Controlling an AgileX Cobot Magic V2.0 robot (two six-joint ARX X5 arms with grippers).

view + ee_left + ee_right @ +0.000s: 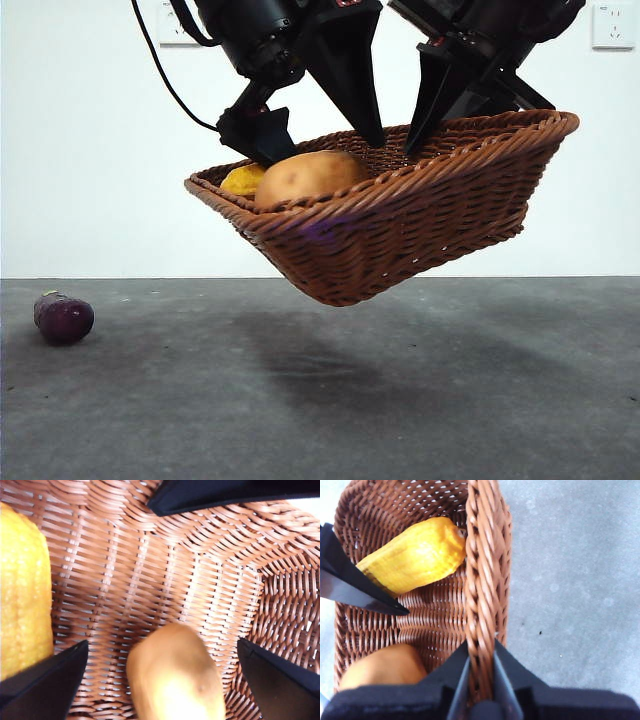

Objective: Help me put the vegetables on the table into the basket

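Front view: the basket [400, 215] hangs tilted above the table [320, 390], clear of its surface. The potato [308, 173] and corn cob [243, 180] lie inside the basket at its lower end. The eggplant [63, 317] rests on the table, well apart from the basket.

Left wrist view: the left gripper [160, 680] is inside the basket, jaws spread wide and holding nothing; the potato sits between them, the corn cob just beside one jaw.

Right wrist view: the right gripper [481, 672] is clamped on the basket's braided rim, one jaw inside the basket, one outside.
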